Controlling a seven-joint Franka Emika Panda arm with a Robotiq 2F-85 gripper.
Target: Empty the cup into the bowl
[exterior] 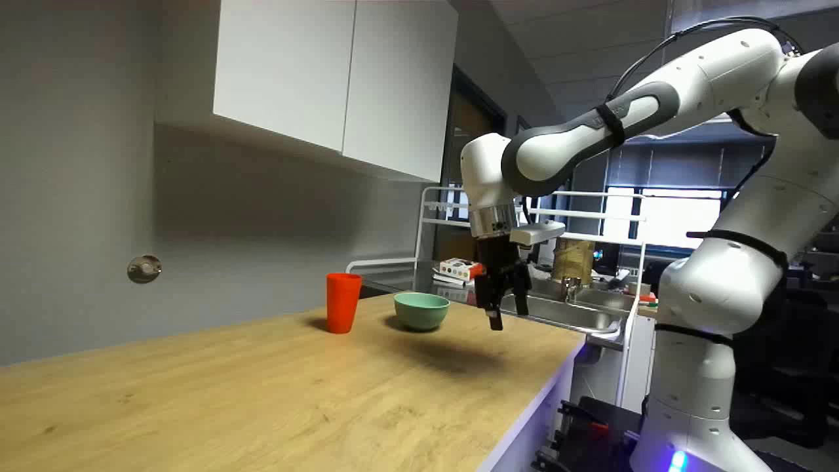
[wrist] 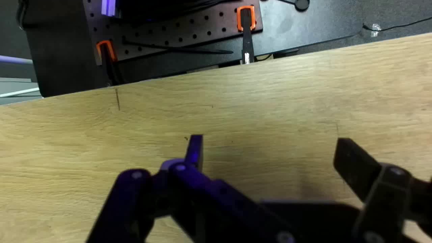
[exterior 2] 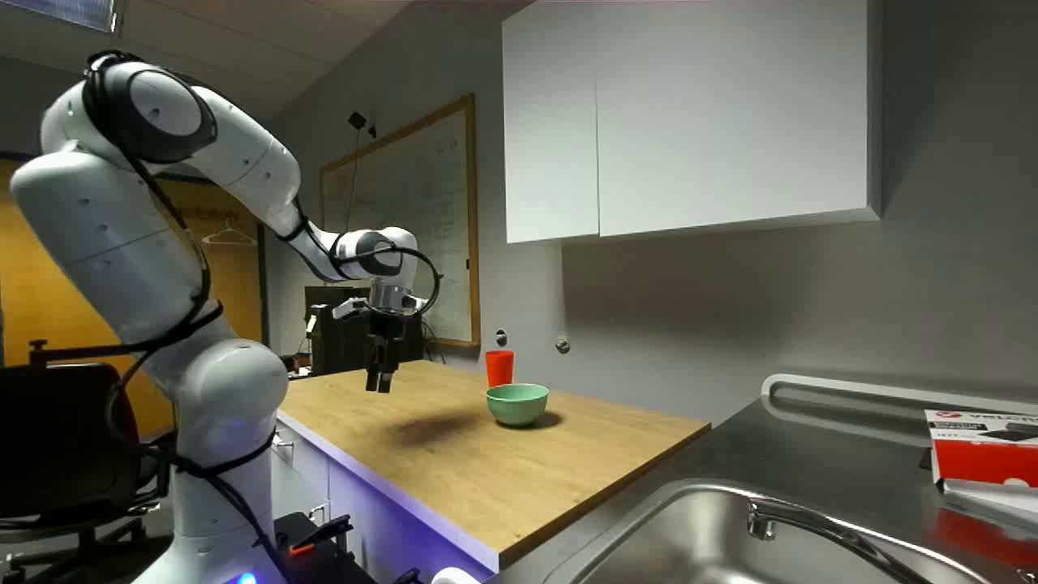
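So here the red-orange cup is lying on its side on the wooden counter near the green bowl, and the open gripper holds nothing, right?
Not quite: the red-orange cup stands upright, as both exterior views show. It is on the wooden counter near the green bowl, and the open gripper holds nothing.

No word, brand or number can be read with certainty. In an exterior view, a red-and-white box [exterior 2: 985, 462] beyond the right edge of the desk [exterior 2: 519, 487] bears a small red emblem [exterior 2: 946, 414] and dark capitals [exterior 2: 1005, 419], cut off by the view's border. On the whiteboard [exterior 2: 401, 203], behind the desk's far edge, faint writing is too pale to make out.
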